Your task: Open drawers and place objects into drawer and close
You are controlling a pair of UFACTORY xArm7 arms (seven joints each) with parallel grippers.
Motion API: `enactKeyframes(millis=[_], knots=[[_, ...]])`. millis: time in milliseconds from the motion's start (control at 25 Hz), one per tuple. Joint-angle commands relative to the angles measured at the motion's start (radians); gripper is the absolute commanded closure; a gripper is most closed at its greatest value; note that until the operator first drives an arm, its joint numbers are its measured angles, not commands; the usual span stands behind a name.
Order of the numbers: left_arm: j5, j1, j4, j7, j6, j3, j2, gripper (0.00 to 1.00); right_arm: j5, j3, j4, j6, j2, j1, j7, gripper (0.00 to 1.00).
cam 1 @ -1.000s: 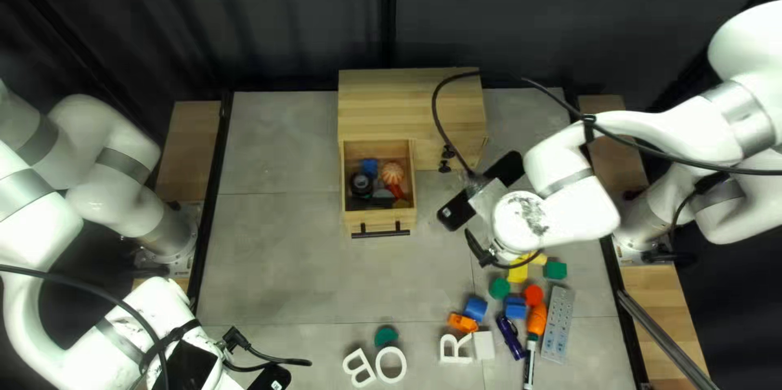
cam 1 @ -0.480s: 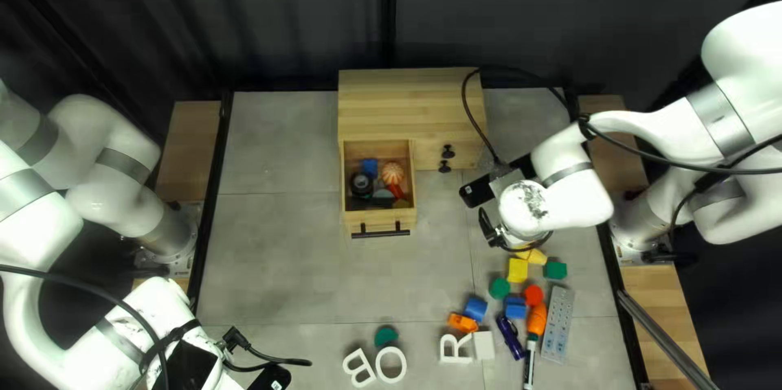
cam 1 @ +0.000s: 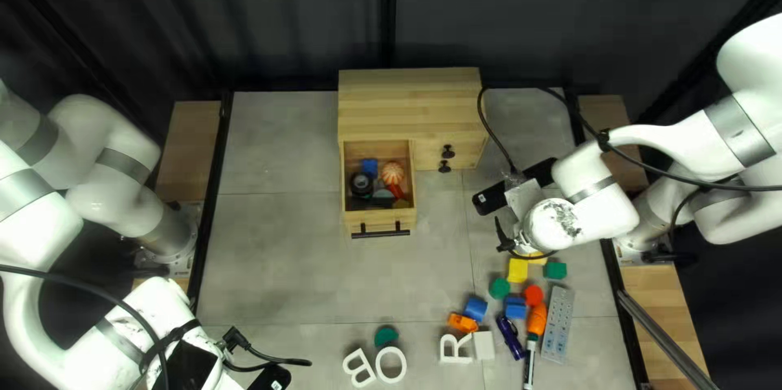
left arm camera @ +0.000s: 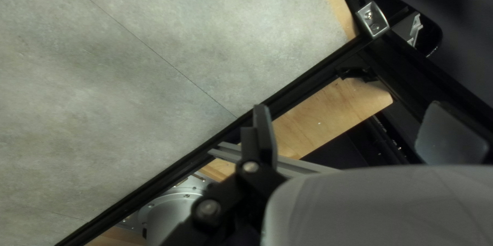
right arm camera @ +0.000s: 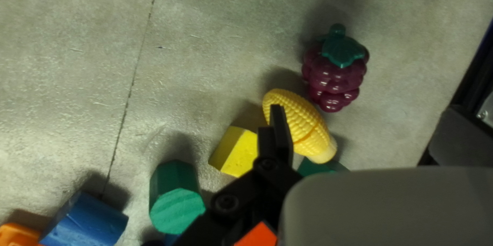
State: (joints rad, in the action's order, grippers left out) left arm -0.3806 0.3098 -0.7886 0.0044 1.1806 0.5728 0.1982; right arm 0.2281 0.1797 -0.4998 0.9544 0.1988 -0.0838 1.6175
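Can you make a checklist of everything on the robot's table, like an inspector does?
Surface: grey table, no spills seen.
Job's things: wooden cabinet; its drawer open, toys inside. Waiting outside: corn, grapes, yellow block, green cylinder, remote.
Clutter: white letters, marker.
Grippers: right gripper open, empty, over the corn; left gripper open, empty, over the table's edge.
Cables: black cable loops from the right arm past the cabinet.
Surroundings: dark curtain, wooden side boards.
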Motion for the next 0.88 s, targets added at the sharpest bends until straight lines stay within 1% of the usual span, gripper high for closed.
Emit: enactKeyframes(millis=[40, 280, 880], knots=[[0.000, 0.000, 0.000, 0.000, 0.000, 0.000, 0.000, 0.00, 0.011, 0.000, 0.002, -0.006, -0.006, 0.005, 0.011, 0.00], [0.000, 0.000, 0.000, 0.000, 0.000, 0.000, 0.000, 0.00, -0.005, 0.002, 0.029, -0.018, 0.005, 0.001, 0.032, 0.00], [0.000, 0.000, 0.000, 0.000, 0.000, 0.000, 0.000, 0.00, 0.001, 0.003, 0.019, -0.022, -0.002, 0.003, 0.031, 0.00]])
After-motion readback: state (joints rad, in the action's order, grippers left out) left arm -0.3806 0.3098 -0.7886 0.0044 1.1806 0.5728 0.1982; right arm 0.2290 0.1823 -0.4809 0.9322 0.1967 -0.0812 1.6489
